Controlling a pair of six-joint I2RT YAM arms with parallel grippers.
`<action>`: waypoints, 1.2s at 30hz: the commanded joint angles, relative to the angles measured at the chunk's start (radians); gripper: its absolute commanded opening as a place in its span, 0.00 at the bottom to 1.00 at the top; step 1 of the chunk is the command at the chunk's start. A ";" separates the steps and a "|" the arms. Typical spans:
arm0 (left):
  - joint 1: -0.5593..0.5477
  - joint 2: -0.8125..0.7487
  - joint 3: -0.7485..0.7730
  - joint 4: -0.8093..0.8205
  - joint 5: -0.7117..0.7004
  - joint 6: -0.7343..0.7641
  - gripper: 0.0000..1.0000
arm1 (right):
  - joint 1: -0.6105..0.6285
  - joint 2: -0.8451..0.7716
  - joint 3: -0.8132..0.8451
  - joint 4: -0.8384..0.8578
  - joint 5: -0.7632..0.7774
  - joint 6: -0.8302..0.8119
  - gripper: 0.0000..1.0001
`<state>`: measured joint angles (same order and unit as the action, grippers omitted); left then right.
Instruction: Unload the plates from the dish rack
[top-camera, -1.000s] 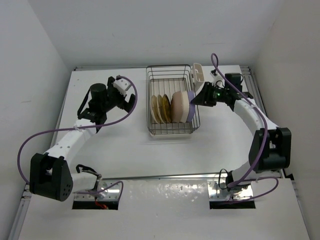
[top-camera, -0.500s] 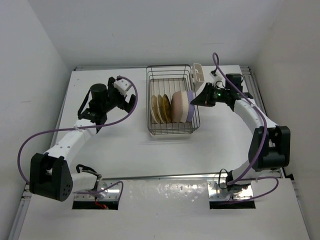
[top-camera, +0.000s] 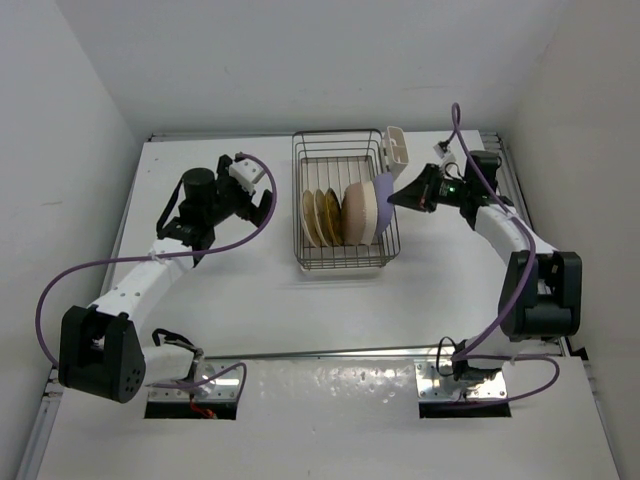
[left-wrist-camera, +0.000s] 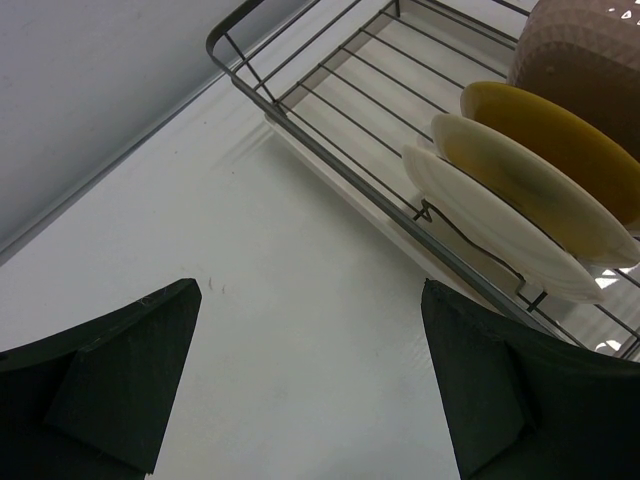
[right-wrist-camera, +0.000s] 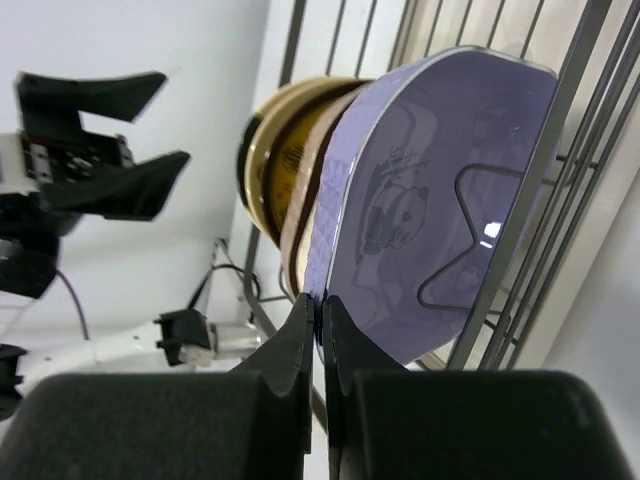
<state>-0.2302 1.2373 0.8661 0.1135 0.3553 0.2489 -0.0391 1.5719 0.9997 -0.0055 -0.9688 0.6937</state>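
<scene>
The dish rack (top-camera: 345, 262) stands at the table's middle back. In it, on edge from left to right, are two cream plates (top-camera: 309, 218), a yellow-gold plate (top-camera: 328, 214), a pinkish-beige plate (top-camera: 357, 210) and a lavender plate (top-camera: 381, 198). My right gripper (top-camera: 392, 197) is shut on the lavender plate's rim (right-wrist-camera: 440, 200), jaws pinching its edge (right-wrist-camera: 320, 305); the plate leans right, away from the beige one (right-wrist-camera: 303, 215). My left gripper (top-camera: 252, 195) is open and empty, left of the rack, above bare table (left-wrist-camera: 310, 300). The cream plates (left-wrist-camera: 490, 225) and the yellow one (left-wrist-camera: 550, 140) show there.
A white cutlery cup (top-camera: 396, 148) hangs on the rack's back right corner. The rack's wire rim (left-wrist-camera: 330, 150) lies close to my left fingers. White walls close in the table at the back and on both sides.
My right gripper has turned, tipping the lavender plate away from the beige plate. The left arm has not moved.
</scene>
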 joint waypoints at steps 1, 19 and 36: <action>-0.011 -0.027 0.002 0.034 0.017 -0.005 1.00 | -0.028 -0.007 -0.003 0.220 -0.068 0.115 0.00; -0.009 -0.016 0.004 0.041 0.033 0.010 1.00 | -0.107 -0.045 0.105 0.038 -0.068 0.097 0.00; -0.011 -0.013 0.005 0.048 0.062 0.020 1.00 | -0.137 -0.093 0.231 -0.238 0.116 -0.114 0.00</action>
<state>-0.2306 1.2373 0.8661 0.1207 0.3904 0.2581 -0.1493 1.5375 1.1625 -0.2180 -0.9463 0.6949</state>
